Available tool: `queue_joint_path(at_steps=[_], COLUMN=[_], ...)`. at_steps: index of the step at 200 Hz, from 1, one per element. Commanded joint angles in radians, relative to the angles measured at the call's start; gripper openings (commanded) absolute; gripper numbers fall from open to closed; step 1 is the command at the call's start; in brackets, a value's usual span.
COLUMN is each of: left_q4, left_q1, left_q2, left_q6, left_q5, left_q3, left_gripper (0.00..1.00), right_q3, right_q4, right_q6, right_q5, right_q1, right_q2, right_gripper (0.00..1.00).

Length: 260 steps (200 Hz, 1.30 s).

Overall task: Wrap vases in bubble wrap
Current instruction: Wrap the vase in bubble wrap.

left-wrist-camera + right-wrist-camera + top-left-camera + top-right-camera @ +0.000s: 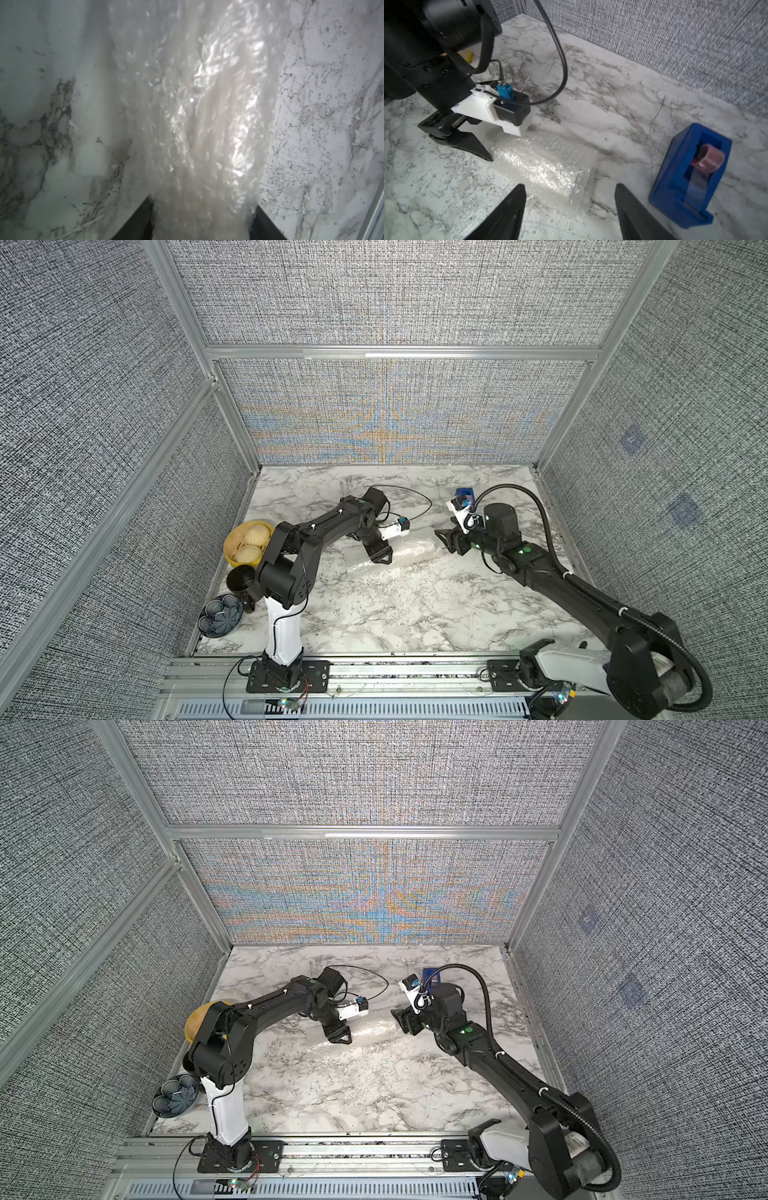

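Clamping bubble wrap (548,166) roll in left fingers (139,224) | right fingers (508,214) wide at one end | tape dispenser (675,187) near

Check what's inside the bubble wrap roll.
Rolled bubble wrap shows only cloudy crinkled layers, paler along the middle in the left wrist view. Whatever is inside is covered and cannot be identified.

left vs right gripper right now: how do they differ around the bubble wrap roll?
Grip: the left gripper has the bubble wrap filling the gap between its fingers. The right gripper is open, with nothing pinched.
Position: the left gripper sits near the middle of the roll. The right gripper spreads its fingers wide at one end, not closed on it.
Shared: both are over the marble table, facing each other along the roll.
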<state>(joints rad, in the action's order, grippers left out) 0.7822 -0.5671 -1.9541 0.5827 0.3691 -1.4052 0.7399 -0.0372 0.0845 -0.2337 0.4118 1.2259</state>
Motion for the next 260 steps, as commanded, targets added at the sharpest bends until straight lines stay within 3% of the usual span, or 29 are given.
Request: queue_joint_path(at_steps=[1, 25, 49, 91, 130, 182, 211, 260], left_q4=[-0.011, -0.033, -0.062, -0.065, -0.076, -0.257, -0.393, -0.465], left_q1=[0.0, -0.011, -0.021, -0.047, -0.08, -0.101, -0.112, -0.14], left_q2=[0.016, 0.026, 0.033, 0.048, 0.035, 0.089, 0.142, 0.164], left_q6=[-0.036, -0.07, -0.157, -0.406, -0.621, -0.965, -1.109, -1.162], left_q5=[-0.048, -0.12, -0.128, -0.129, -0.068, 0.032, 0.029, 0.005], left_q3=[0.033, 0.051, 0.07, 0.09, 0.088, 0.19, 0.276, 0.331], left_gripper=[0.62, 0.62, 0.62, 0.61, 0.61, 0.6, 0.63, 0.61], right_q3=[-0.012, 0.054, 0.074, 0.015, -0.015, 0.08, 0.152, 0.24], right_q4=[-0.043, 0.081, 0.158, 0.254, 0.217, 0.19, 0.205, 0.184], right_q6=[-0.08, -0.115, -0.222, -0.603, -0.821, -0.901, -0.904, -0.931], right_q5=[0.089, 0.138, 0.102, 0.082, 0.071, 0.075, 0.071, 0.027], right_q1=[-0.003, -0.009, -0.011, 0.035, 0.137, 0.2, 0.202, 0.198], right_q2=[0.024, 0.032, -0.024, -0.142, -0.071, 0.126, 0.219, 0.359], right_gripper=[0.72, 0.72, 0.72, 0.72, 0.72, 0.71, 0.72, 0.71])
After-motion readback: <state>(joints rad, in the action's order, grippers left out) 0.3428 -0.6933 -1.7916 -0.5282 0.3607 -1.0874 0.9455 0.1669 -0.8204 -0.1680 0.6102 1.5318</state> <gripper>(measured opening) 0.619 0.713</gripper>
